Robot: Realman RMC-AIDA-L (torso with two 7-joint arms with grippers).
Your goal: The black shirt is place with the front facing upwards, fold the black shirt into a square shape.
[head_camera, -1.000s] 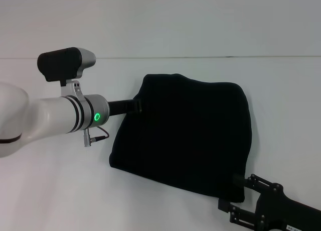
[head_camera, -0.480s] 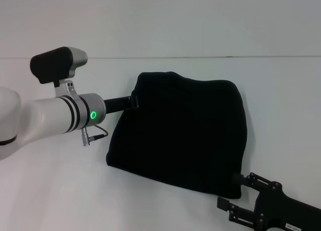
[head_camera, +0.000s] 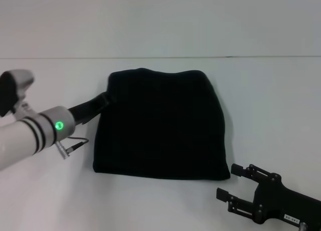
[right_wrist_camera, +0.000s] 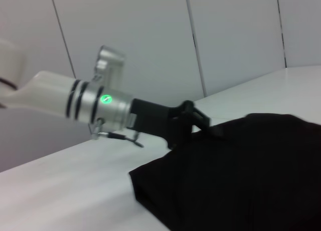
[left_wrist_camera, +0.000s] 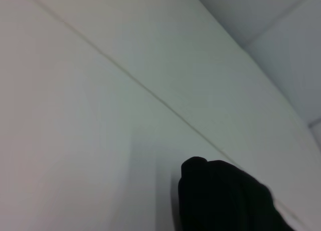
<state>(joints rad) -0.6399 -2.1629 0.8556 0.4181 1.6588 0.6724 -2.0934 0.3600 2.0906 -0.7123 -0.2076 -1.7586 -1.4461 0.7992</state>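
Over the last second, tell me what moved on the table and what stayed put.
The black shirt slid toward the robot's left and squared up, drawn by the left gripper at its far left corner as that arm pulled back. The right gripper came off the near right corner and sits just clear, jaws open. The shirt stays folded.

Count: one black shirt (head_camera: 160, 125), folded into a rough square, on one white surface (head_camera: 271, 110). Two arms in view: one white left arm (head_camera: 30, 135) with one green light (head_camera: 59, 125), and one black right gripper (head_camera: 235, 183). No lettering or label visible on the shirt.
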